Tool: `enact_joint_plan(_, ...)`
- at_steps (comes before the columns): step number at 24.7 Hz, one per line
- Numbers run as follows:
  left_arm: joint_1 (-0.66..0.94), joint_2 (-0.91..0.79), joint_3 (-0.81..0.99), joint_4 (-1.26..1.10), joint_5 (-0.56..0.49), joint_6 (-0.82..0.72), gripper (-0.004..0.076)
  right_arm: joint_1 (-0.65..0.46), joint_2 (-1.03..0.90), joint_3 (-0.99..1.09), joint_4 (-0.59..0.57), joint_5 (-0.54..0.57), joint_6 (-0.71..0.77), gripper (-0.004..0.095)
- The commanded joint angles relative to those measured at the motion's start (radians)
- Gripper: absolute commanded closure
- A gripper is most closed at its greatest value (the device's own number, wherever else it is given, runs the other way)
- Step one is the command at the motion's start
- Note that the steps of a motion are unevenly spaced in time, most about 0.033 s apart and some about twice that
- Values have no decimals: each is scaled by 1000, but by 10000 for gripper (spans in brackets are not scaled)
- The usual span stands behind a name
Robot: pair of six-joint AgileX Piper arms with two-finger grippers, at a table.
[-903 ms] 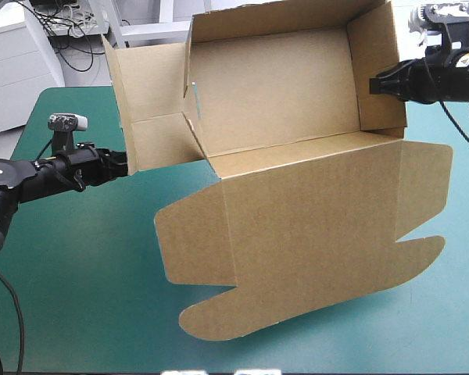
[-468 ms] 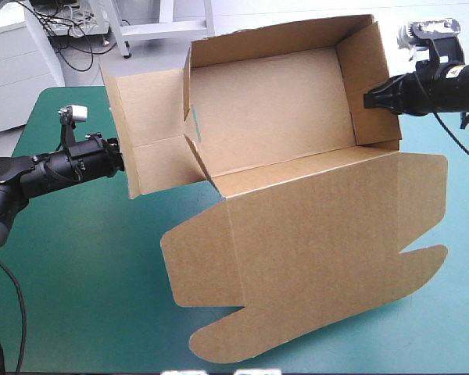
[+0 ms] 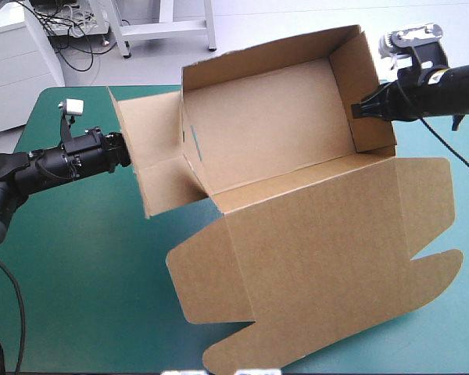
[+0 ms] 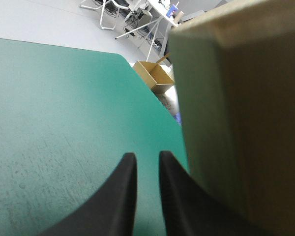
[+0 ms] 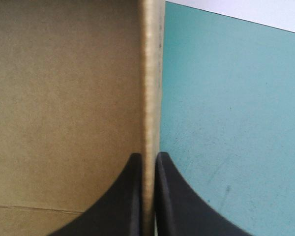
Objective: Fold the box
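The box (image 3: pixel 273 133) is standing half built, lid (image 3: pixel 320 250) lying flat. The right gripper (image 5: pixel 148 156) is clamping jaws on its wall (image 3: pixel 367 94); the left gripper (image 4: pixel 147 155) has jaws nearly touching, empty.

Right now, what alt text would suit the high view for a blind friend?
A half-folded brown box tilts over a teal-green table, walls raised, its lid spread flat toward the camera. The right end effector pinches its right wall; the left end effector is at its left flap.
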Motion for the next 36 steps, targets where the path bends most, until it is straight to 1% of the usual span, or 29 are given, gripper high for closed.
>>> enact_joint_plan(1,2,-30,-50,-76,109,-18,354,57,-44,-25,-63,-88,54,925)
enact_joint_plan(3,2,-30,-57,-69,109,-26,201,76,-44,-25,-73,-110,71,925)
enact_joint_plan(5,-1,-30,-57,-54,109,-29,111,84,-44,-25,-71,-130,82,925)
enact_joint_plan(6,-5,-30,-57,-39,109,-31,95,87,-44,-25,-71,-138,91,925)
enact_joint_plan(10,-43,-30,-57,-14,109,-31,93,87,-44,-25,-77,-153,96,925)
enact_joint_plan(18,-133,-30,-83,-61,109,-20,93,87,-44,-25,-87,-161,106,925)
enact_joint_plan(22,-149,-30,-125,-103,109,-20,92,90,-44,-25,-92,-171,111,925)
enact_joint_plan(26,-149,-30,-128,-126,109,-20,93,90,-44,-25,-90,-188,124,925)
enact_joint_plan(31,-190,-30,-130,-144,109,2,93,90,-44,-25,-88,-204,143,925)
enact_joint_plan(32,-197,-30,-138,-128,96,2,93,90,-44,-25,-88,-204,143,925)
enact_joint_plan(36,-236,-30,-213,-36,-50,-60,93,90,-44,-25,-92,-217,157,925)
